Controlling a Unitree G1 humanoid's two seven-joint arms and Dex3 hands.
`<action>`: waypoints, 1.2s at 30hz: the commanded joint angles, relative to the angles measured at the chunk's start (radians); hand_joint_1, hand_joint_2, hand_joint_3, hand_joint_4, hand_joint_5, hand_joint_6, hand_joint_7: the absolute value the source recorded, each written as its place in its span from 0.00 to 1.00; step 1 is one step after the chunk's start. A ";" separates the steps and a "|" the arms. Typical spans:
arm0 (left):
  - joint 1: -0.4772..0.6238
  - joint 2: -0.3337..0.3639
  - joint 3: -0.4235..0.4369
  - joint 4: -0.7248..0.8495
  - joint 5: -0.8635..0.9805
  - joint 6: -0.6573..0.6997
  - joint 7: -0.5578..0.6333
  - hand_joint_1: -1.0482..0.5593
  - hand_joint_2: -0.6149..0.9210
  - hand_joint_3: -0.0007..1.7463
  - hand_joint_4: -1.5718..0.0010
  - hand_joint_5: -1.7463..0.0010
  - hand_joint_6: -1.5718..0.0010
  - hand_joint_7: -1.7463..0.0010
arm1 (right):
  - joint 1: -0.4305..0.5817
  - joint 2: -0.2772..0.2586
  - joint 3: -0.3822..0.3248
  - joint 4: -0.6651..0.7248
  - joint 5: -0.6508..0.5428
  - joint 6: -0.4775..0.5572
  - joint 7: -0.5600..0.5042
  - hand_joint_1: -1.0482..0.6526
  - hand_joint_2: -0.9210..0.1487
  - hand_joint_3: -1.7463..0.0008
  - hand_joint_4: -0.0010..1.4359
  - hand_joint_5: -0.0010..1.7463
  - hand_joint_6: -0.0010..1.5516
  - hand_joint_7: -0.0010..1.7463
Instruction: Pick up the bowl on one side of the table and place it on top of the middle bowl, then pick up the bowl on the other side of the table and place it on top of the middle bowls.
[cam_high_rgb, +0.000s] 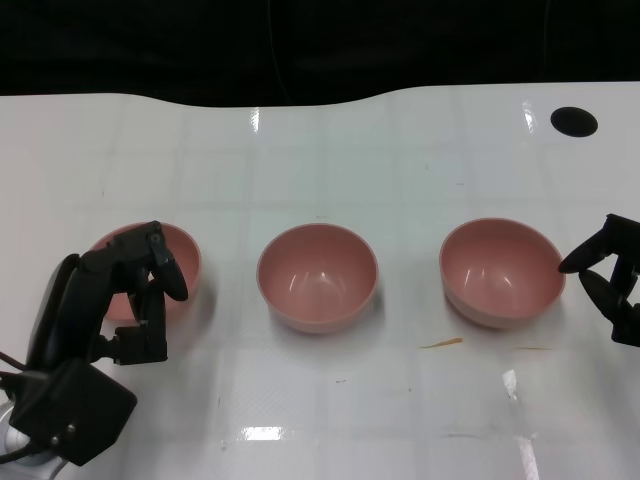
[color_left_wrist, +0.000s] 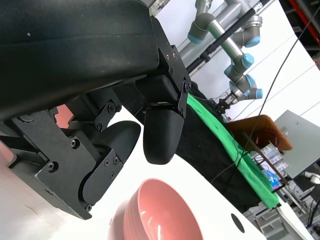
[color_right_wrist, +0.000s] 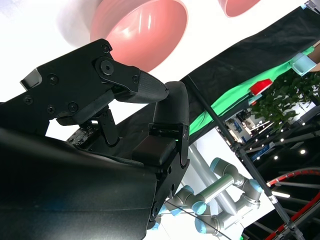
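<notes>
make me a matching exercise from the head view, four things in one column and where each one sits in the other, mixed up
Things:
1. middle bowl
2. left robot hand
3. right robot hand
4. black round hole

Places or states:
A. far right corner of the table
B. fingers over the near rim of the left bowl
C. standing alone between the other two bowls
D. just beside the right bowl, at the picture's right edge

Pairs: 1-C, 2-B, 3-D, 4-A
</notes>
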 joint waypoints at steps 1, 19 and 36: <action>0.009 0.018 0.010 -0.004 0.000 0.007 0.012 0.57 0.62 1.00 0.33 0.00 0.52 0.00 | -0.003 -0.006 -0.004 0.006 0.015 -0.012 0.003 0.49 0.27 0.49 0.65 0.87 0.58 0.68; 0.001 0.015 0.009 0.007 -0.025 -0.001 -0.005 0.59 0.63 0.98 0.34 0.00 0.51 0.00 | 0.073 -0.096 0.036 -0.224 -0.094 0.245 0.114 0.26 0.00 0.93 0.70 0.10 0.62 0.00; 0.012 0.018 0.010 -0.005 -0.024 0.002 -0.006 0.58 0.62 0.99 0.34 0.00 0.51 0.00 | 0.167 -0.155 0.054 -0.601 -0.149 0.596 0.357 0.10 0.02 0.98 0.48 0.00 0.37 0.00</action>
